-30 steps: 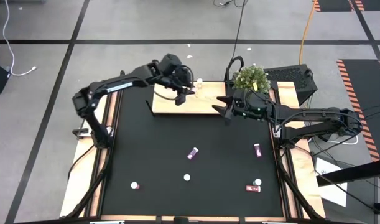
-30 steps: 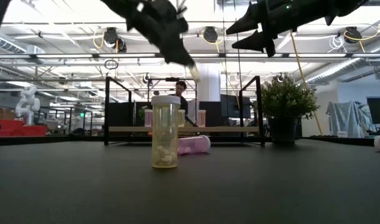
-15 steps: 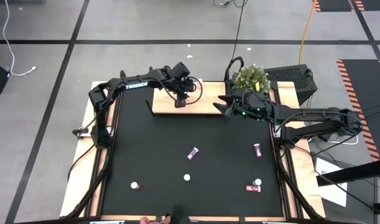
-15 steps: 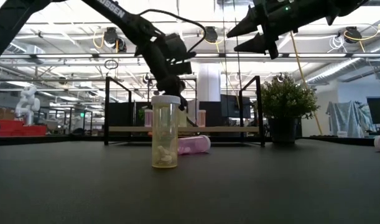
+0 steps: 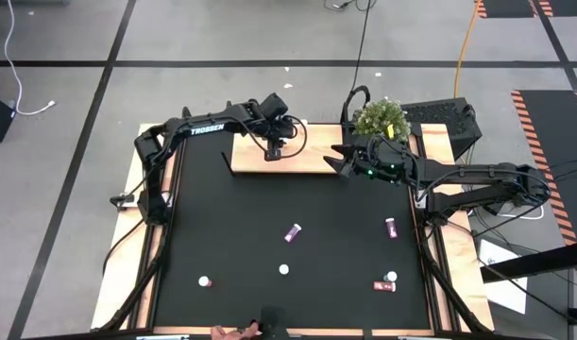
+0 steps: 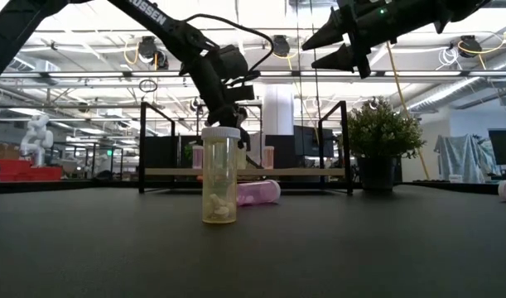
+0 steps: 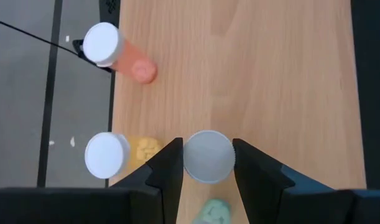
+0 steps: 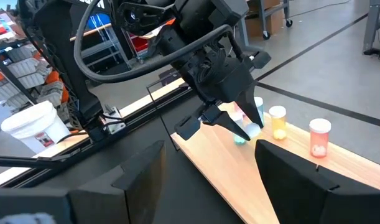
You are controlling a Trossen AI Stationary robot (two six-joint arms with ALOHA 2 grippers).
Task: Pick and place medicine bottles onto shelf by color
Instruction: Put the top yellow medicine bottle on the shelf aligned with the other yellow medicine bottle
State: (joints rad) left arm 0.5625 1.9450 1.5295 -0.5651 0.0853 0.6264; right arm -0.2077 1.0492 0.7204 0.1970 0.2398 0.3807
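The light-wood shelf [image 5: 293,156] lies at the table's far edge. My left gripper [image 7: 208,155] is down over its left half, shut on a yellow medicine bottle [image 8: 241,138] with a white cap. Beside it on the board stand a yellow bottle [image 7: 107,155] and a pink one [image 7: 104,43]. My right gripper [image 5: 337,161] hovers open above the shelf's right part, with nothing between its fingers. More bottles are spread over the black tabletop: a magenta one [image 5: 293,231] on its side and a yellow one [image 6: 220,175] upright close to the low camera. My left gripper pinches the yellow bottle between its two fingers at the white cap [image 7: 208,179], one finger [image 7: 172,163] on each side. The fingers come steeply from above, slanting down. The bottle stands about upright with its yellow lower end [image 7: 214,211] at the board; I cannot tell whether it rests there.
A potted plant [image 5: 381,118] stands behind the shelf's right end. Black brackets [image 6: 142,145] rise at the shelf's ends. Loose bottles lie near the right edge [image 5: 390,227], the near right corner [image 5: 386,281] and the near left [image 5: 204,281].
My left gripper has come down onto the shelf with the yellow bottle, shifting a little toward the table's near edge and tipping more steeply downward. It moved in the first half of the second and has held still since. It has stayed shut on the bottle.
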